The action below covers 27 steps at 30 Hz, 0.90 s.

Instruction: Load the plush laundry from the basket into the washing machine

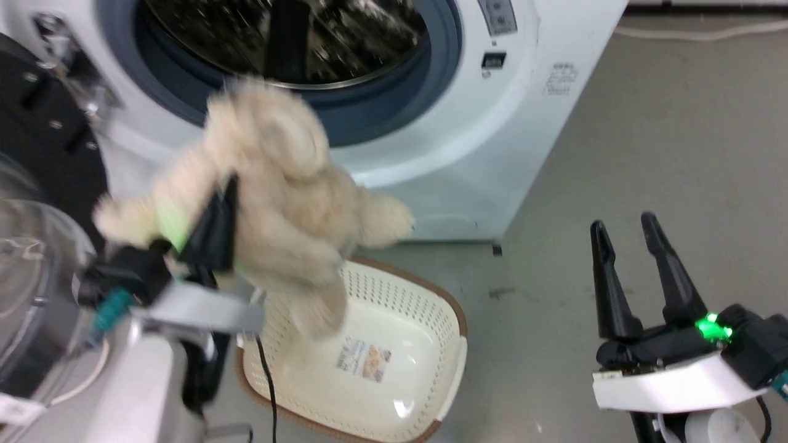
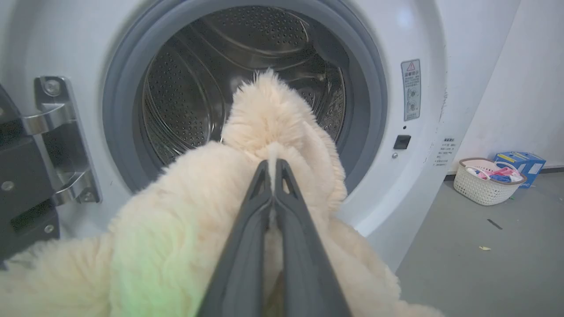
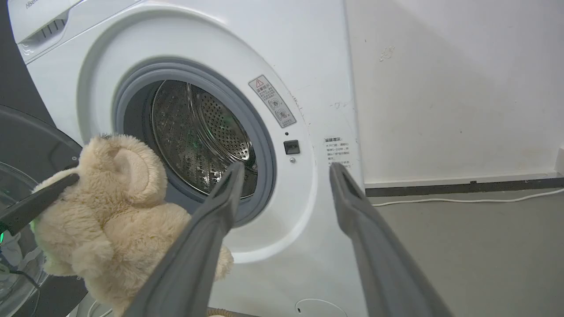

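Observation:
The plush laundry, a shaggy beige stuffed toy, hangs in the air just in front of the washing machine port, above the basket. My left gripper is shut on its fur; in the left wrist view the fingers pinch the plush laundry before the steel drum. The right wrist view shows the plush laundry left of the port. My right gripper stands open and holds nothing over the floor at the right, its fingers wide apart.
The clear domed door hangs open at the far left beside my left arm. A second small basket with coloured clothes and a blue box sit by the wall. Grey floor lies to the right of the washer.

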### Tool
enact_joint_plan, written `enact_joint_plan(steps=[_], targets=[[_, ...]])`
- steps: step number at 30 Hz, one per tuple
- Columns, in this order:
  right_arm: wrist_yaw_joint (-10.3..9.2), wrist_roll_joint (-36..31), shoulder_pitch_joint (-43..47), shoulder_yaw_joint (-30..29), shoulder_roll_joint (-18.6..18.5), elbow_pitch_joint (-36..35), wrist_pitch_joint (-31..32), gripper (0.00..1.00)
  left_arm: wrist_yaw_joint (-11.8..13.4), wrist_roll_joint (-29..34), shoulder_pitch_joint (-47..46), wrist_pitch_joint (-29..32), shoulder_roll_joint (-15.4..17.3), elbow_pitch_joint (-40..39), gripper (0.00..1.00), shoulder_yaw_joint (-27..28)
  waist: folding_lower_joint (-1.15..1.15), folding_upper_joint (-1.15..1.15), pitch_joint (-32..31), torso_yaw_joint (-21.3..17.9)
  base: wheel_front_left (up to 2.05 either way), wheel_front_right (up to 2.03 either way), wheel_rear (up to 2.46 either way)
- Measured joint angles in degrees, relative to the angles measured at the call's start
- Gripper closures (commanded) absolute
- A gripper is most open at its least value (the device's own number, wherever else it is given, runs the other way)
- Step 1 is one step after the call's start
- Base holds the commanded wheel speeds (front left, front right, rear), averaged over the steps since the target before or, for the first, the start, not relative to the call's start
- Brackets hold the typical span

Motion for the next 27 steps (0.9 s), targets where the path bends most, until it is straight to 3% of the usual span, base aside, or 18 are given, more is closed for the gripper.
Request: enact_joint_plan(steps=[3,13,16,27], targets=[[0.0,0.13,-1.13,0.25,-0.01,-0.15,0.0,0.0,-0.09,-0.99,-3.63,-0.01,0.31,-0.44,1.0,0.67,0.0,0.0,2.0,-0.61,0.0,0.0,0.0],[0.0,3.41,-6.56,2.07,0.02,-1.1,0.0,0.0,-0.49,-3.64,-28.66,1.64,8.55,5.03,1.0,-0.16,0.01,0.0,13.93,-5.71,0.0,0.0,0.0],[0.0,5.92,-7.45,1.96,0.0,-1.58,0.0,0.0,-0.49,-4.88,-38.31,4.43,11.67,8.91,1.0,-2.78,0.01,0.0,18.37,-8.58,0.0,0.0,0.0],[0.0,11.1,-10.74,3.57,0.0,-2.46,0.0,0.0,-0.49,-6.67,-59.02,9.58,20.01,19.68,1.0,-9.02,0.01,0.0,28.66,-14.78,0.0,0.0,0.0]])
